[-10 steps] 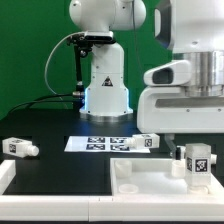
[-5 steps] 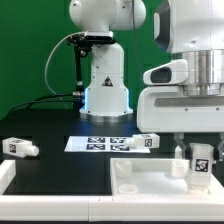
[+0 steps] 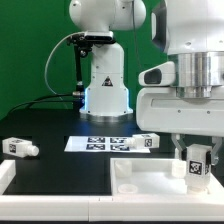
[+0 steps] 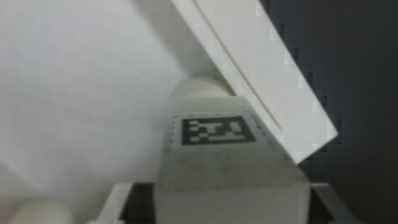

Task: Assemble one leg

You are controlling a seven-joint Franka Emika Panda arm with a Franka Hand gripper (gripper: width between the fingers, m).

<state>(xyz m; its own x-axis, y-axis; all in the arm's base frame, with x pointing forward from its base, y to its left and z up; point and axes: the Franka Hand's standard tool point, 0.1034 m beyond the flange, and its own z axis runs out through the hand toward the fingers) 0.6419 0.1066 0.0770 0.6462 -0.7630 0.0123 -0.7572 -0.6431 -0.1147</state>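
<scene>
Plastic this smooth may slip, we judge; the leg (image 3: pixel 197 164), light and rigid, sits clamped in our pincer (image 3: pixel 196 149), whose hold on its flat sides suits it.

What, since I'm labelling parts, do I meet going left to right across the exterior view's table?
The far-left leg → marker board → leg beside the board → held leg.

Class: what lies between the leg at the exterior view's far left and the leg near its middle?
The marker board, flat on the table beside the middle leg; bare table toward the left leg. Only the exterior view shows it.
</scene>
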